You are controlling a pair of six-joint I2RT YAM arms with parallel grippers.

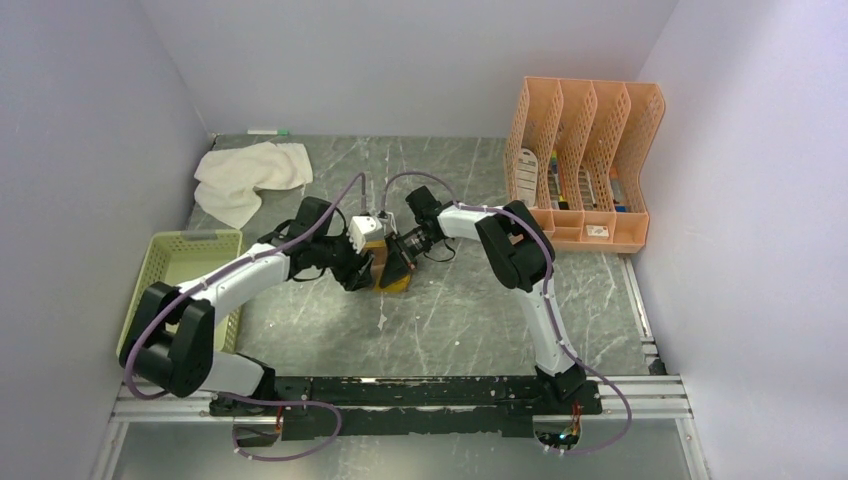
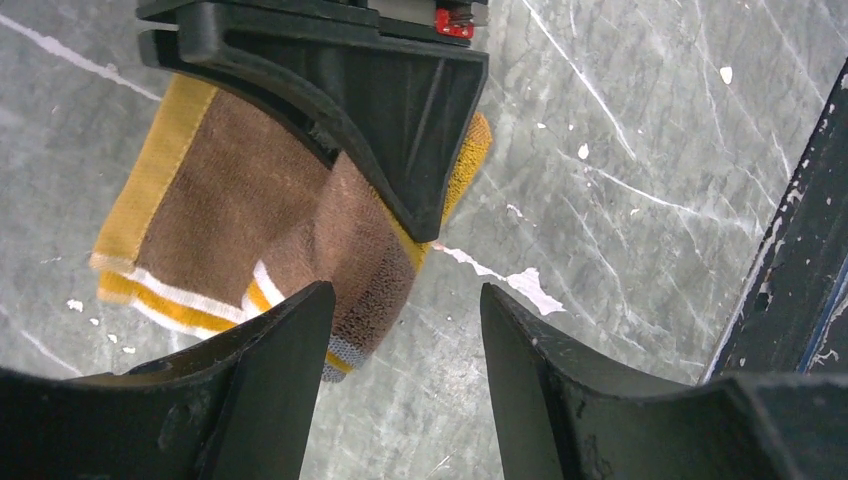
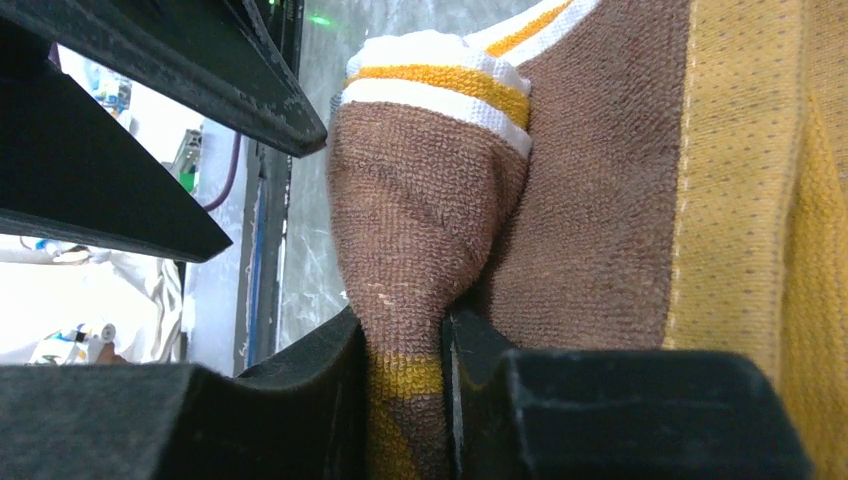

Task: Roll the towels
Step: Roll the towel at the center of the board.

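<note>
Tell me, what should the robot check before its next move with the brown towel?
1. The right end effector pinches the brown terry towel with mustard-yellow edging: ok.
2. The left end effector open and empty: ok.
3. Brown towel rolled up: not ok, mostly a flat fold.
4. The crumpled cream-white cloth towel rolled: not ok, loose at the back left.
5. Gap between the two end effectors: ok, but small.

Soft, even light comes from overhead, and my arms cast only faint shadows on the table [image 1: 450, 330]. Up close, my left fingers [image 2: 260, 390] look dark and slightly soft. The brown towel [image 3: 430, 200] weave is sharp, but the background to its left is blown out white.
</note>
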